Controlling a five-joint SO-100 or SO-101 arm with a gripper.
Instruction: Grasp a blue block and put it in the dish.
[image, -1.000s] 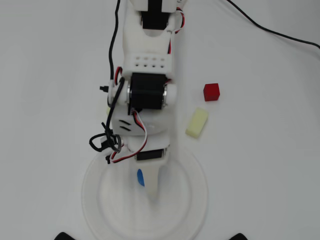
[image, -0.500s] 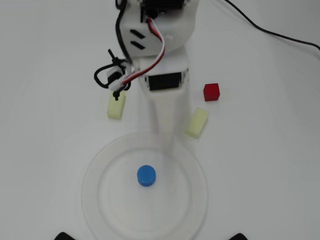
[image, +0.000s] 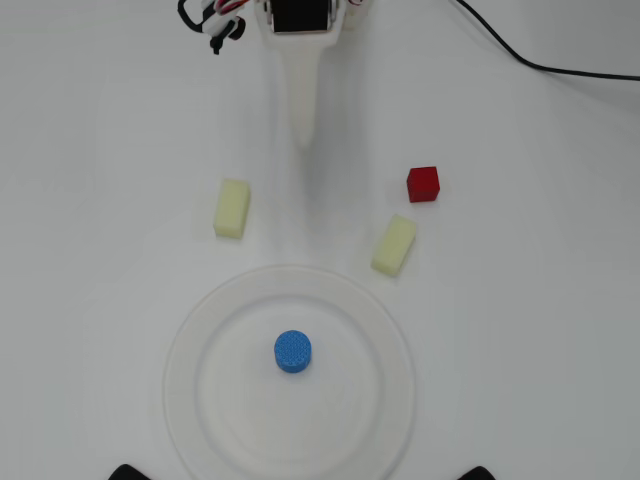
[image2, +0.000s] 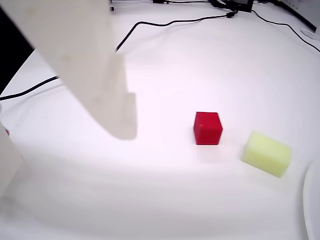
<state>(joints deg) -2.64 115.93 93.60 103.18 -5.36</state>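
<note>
The blue block (image: 292, 352), a short round cylinder, rests inside the dish (image: 185, 335), a little nearer the arm than its middle. In the overhead view my gripper (image: 303, 135) hangs near the top edge, far from the dish, tip pointing toward it. The wrist view shows one broad white finger (image2: 95, 65) at upper left and the other finger (image2: 7, 162) at the left edge, a wide gap between them with nothing in it. Only a sliver of the dish rim (image2: 307, 200) shows there; the blue block is out of that view.
A red cube (image: 423, 184) (image2: 207, 128) sits right of the gripper's line. Two pale yellow blocks lie above the dish, one to the left (image: 232, 208) and one to the right (image: 394, 245) (image2: 266, 153). A black cable (image: 560, 68) crosses the top right.
The gripper has let go of the blue block in the dish, and the arm has drawn back to the top of the overhead view. The block stays put.
</note>
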